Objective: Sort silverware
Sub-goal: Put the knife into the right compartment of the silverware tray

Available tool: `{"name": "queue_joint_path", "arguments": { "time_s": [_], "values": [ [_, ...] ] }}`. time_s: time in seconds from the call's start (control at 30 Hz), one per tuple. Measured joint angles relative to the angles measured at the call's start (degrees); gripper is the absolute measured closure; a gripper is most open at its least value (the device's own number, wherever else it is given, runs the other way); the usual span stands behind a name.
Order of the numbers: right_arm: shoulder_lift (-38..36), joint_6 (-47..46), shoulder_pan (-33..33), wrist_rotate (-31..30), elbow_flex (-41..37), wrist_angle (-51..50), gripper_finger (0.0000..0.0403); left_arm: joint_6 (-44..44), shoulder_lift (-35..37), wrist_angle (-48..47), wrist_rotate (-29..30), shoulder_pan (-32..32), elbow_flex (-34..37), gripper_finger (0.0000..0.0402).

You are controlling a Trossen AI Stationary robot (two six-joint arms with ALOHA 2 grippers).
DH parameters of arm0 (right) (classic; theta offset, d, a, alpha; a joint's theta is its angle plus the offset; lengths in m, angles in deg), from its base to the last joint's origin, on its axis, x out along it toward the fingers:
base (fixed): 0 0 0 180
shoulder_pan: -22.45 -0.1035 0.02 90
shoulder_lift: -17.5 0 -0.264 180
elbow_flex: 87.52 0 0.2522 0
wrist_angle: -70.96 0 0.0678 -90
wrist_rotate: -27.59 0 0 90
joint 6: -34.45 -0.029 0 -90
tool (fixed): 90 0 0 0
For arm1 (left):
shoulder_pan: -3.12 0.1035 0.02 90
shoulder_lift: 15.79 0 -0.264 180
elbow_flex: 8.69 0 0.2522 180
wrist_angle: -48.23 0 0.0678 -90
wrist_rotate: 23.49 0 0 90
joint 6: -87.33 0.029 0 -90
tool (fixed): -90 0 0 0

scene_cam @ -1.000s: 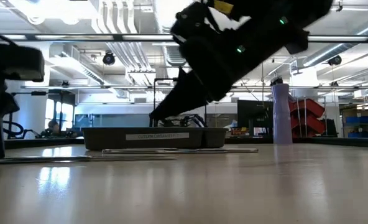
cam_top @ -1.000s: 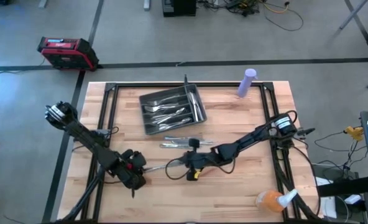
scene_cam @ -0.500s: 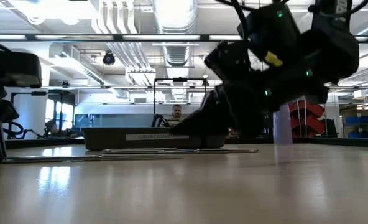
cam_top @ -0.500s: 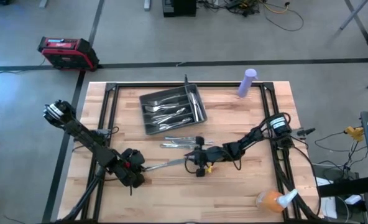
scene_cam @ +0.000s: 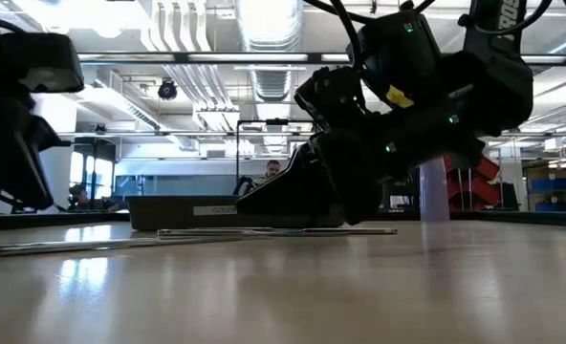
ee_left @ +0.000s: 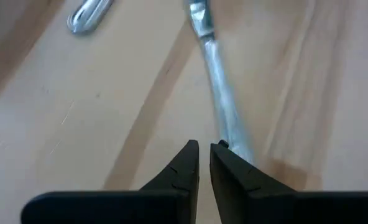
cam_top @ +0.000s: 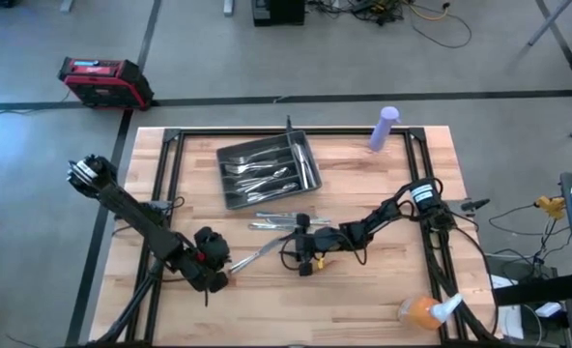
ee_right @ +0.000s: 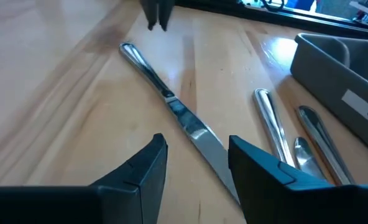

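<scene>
Both grippers sit low over the table's near half in the high view: the right gripper (cam_top: pixel 303 253) just beyond one end of a loose knife (cam_top: pixel 257 253), the left gripper (cam_top: pixel 220 253) at the other end. The knife lies flat and diagonal on the wooden table (cam_top: pixel 363 300), between them. A few more loose pieces (cam_top: pixel 278 220) lie side by side just short of the dark tray (cam_top: pixel 230 198), which already holds sorted silverware (cam_top: pixel 267 172).

From the low view, the right gripper (scene_cam: pixel 307 191) hangs close above the wood in front of the tray (scene_cam: pixel 168 212), and the knife (scene_cam: pixel 120 244) shows as a thin bright line on the surface.

Seen from the left wrist, the left gripper (ee_left: pixel 204 163) has its fingers pinched almost together, gripping nothing; the knife (ee_left: pixel 218 106) runs past just beside one tip.

Through the right wrist camera, the right gripper (ee_right: pixel 196 162) is spread wide with the knife blade (ee_right: pixel 199 138) lying between its fingers, unclasped. Two spoon handles (ee_right: pixel 283 140) rest nearby, beside the tray wall (ee_right: pixel 339 81).

The knife looks light, rigid and slick (polished metal on smooth wood), so it will likely skate if nudged. A hold across the narrow handle near its middle seems best, with the fingers pressed right down to the table.
</scene>
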Motion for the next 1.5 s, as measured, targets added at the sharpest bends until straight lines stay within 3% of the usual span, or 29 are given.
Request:
{"name": "queue_joint_path", "arguments": {
  "time_s": [0.1, 0.23, 0.37, 0.43, 0.57, 0.67, 0.73, 1.07, 1.23, 1.5],
  "values": [
    [0.0, -0.4, 0.0, 0.0, -0.1, -0.2, 0.0258, -0.7, -1.9, 4.3, -1.8, 0.0, 1.8, 0.0376],
    [-0.5, -0.5, 0.0, -0.3, -0.2, -0.9, 0.0268, 0.4, -6.1, 21.4, -6.5, 0.0, 4.1, 0.0376],
    [-4.0, -0.5, -0.9, -0.3, -0.3, -5.9, 0.0277, 11.9, -12.3, 45.4, -7.2, 0.2, 3.8, 0.0376],
    [-6.4, -0.6, -1.6, -0.3, -0.5, -9.1, 0.0281, 18.7, -13.9, 50.7, -7.1, 0.7, 1.9, 0.0376],
    [-9.7, -1.3, -3.6, -0.4, -0.7, -11.6, 0.0288, 25.2, -12.9, 41.7, -1.3, 2.1, -1.1, 0.0376],
    [-9.9, -2.8, -5.1, -0.3, -0.7, -12.3, 0.0292, 25.5, -11.5, 29.0, 6.6, 3.3, -2.4, 0.0376],
    [-9.3, -4.5, -6.0, -0.3, -0.7, -12.2, 0.0294, 24.0, -11.5, 21.9, 8.0, 4.6, -2.6, 0.0376],
    [-5.8, -10.5, -7.2, -2.2, -0.5, -10.4, 0.0269, 13.4, -10.7, 8.0, -4.3, 6.4, -2.7, 0.0376],
    [-3.3, -10.7, -9.2, -5.0, 2.4, -10.5, 0.0246, 11.5, -9.6, 2.1, -6.8, 4.6, -5.6, 0.0376],
    [4.4, -10.5, -13.5, -9.6, 11.5, -10.4, 0.0214, 7.1, -9.4, -0.1, -4.6, -0.6, -9.3, 0.0376]
  ]
}}
